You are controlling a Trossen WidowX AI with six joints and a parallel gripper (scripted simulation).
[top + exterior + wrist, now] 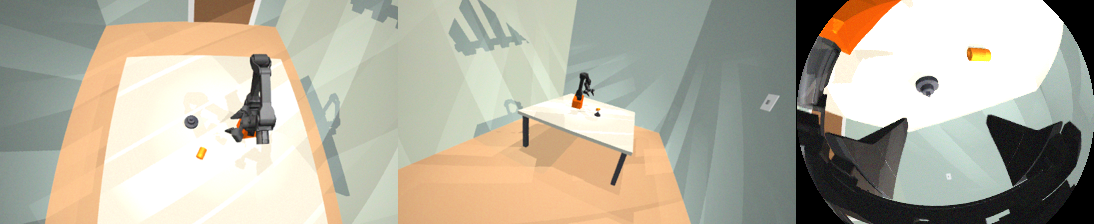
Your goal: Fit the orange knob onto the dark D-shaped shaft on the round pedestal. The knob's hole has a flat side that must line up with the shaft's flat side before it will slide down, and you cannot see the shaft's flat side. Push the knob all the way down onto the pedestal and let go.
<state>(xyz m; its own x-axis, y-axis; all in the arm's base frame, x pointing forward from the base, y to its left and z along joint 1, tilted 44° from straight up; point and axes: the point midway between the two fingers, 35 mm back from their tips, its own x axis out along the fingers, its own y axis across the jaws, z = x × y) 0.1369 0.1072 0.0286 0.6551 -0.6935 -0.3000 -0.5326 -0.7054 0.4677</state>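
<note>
The orange knob (201, 153) (597, 109) (979, 54) lies on its side on the table, apart from the pedestal. The dark round pedestal (191, 122) (597, 114) (927, 84) stands on the table with its short shaft pointing up; the shaft's flat side cannot be made out. My gripper (229, 124) (590, 94) (948, 120) is open, with nothing between its fingers. It hangs above the table, on the arm-base side of the pedestal, away from both the knob and the pedestal.
The white table (149, 185) (610, 127) (951, 30) carries everything. The arm's orange base (249, 134) (577, 102) (861, 22) stands on it, under the folded arm in the top view. Shadows of the arm fall on the table around the base.
</note>
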